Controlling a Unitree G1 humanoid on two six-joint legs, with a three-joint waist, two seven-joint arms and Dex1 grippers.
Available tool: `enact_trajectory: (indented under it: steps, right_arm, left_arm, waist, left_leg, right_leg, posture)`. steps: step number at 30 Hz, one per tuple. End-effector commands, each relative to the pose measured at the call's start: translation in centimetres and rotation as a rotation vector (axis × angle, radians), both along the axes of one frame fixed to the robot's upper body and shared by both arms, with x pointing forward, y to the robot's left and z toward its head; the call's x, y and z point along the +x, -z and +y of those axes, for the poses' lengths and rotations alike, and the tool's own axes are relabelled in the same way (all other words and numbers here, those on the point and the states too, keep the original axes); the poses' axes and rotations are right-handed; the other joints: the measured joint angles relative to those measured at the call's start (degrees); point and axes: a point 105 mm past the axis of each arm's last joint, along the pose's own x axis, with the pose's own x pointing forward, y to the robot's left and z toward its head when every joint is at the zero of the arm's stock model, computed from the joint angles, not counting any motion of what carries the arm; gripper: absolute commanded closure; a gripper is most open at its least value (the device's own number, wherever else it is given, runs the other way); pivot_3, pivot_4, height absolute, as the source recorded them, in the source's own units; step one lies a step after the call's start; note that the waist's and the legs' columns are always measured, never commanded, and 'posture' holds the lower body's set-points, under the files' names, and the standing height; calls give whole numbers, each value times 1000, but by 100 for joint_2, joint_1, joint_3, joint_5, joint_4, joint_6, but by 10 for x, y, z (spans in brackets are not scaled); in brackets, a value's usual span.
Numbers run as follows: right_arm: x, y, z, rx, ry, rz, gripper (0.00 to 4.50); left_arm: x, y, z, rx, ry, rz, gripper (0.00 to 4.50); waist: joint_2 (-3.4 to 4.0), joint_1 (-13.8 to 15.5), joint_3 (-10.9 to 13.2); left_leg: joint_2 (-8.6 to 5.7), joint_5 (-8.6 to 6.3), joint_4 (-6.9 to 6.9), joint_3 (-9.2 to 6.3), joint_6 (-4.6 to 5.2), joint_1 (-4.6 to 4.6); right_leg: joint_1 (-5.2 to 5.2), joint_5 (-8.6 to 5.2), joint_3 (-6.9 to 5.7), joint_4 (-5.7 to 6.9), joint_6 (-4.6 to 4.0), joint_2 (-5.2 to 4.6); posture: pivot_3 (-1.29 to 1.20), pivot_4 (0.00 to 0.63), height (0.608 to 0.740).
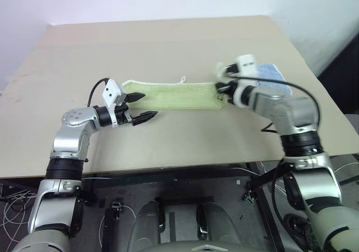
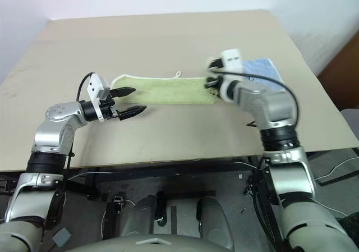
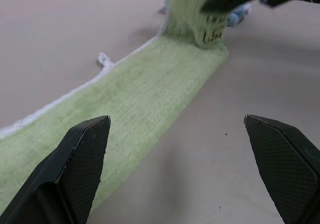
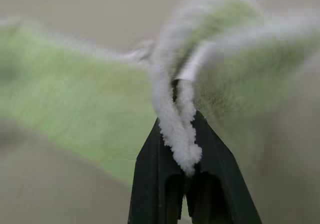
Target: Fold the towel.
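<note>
The light green towel [image 1: 174, 96] lies as a long folded strip across the middle of the table, with a white loop [image 1: 182, 80] on its far edge. My right gripper [image 1: 223, 79] is shut on the towel's right end and holds that end lifted off the table; the right wrist view shows white edging [image 4: 176, 129] pinched between the black fingers. My left gripper [image 1: 141, 106] is open at the strip's left end, one finger over the cloth and one over bare table on the near side. In the left wrist view the towel [image 3: 135, 99] runs away between the wide fingers.
A smaller light blue towel [image 1: 271, 73] lies at the right side of the table, just behind my right wrist. The beige table [image 1: 168, 44] has bare room beyond the towel. Cables hang below the table's near edge.
</note>
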Motion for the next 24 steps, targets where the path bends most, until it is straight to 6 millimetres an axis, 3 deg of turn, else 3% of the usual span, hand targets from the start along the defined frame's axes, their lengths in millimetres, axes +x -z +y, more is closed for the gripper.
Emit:
enact_trajectory:
  steps: [1, 3, 6, 11, 15, 19, 24]
  right_arm:
    - [9, -8, 37, -85, -98, -85, 4466]
    - [14, -3, 47, -112, -107, -87, 4466]
    - [18, 0, 47, -106, -102, -81, 4466]
    - [16, 1, 45, -47, -117, -60, 3181]
    - [10, -5, 42, 6, -128, -73, 1846]
    - [-5, -24, 38, 130, -156, -115, 589]
    - [-11, -44, 21, 232, -128, -147, 589]
  left_arm:
    - [-2, -12, -2, -16, 3, -49, 0]
    - [-4, -11, -2, -21, -6, -49, 0]
    - [-7, -11, 0, -27, -20, -47, 0]
    - [-12, -9, 6, -48, -55, -34, 0]
    - [-14, -8, 7, -64, -73, -26, 0]
    - [-14, -10, 10, -109, -105, -14, 0]
    - [-11, -14, 20, -205, -177, 13, 0]
  waist:
    - [-2, 21, 1]
    - [-5, 15, 0]
    - [-10, 52, 1]
    - [-12, 13, 2]
    - [-12, 7, 2]
    - [-12, 10, 2]
    - [-15, 19, 1]
  left_leg:
    - [-2, 0, 1, 5, 0, -2]
    - [-3, 0, 6, 14, 0, -3]
    - [-4, 0, 6, 36, 0, -4]
    - [-4, -1, 6, 49, 1, -4]
    - [2, -1, 4, 49, 1, 2]
    - [3, -1, 4, 52, 0, 3]
    - [1, -1, 5, 56, 1, 2]
  right_leg:
    - [0, 4, 1, 0, 7, -4]
    - [0, 6, 7, -1, 10, -5]
    - [1, 7, 10, -2, 13, -9]
    - [-1, 8, 16, -2, 13, -13]
    - [-3, 8, 16, 3, 13, -7]
    - [-3, 8, 18, 4, 12, -9]
    - [-3, 8, 23, 4, 12, -12]
  posture:
    - [0, 150, 740]
    - [0, 150, 740]
    - [0, 150, 740]
    - [0, 150, 740]
    - [0, 150, 740]
    - [0, 150, 740]
    - [0, 150, 740]
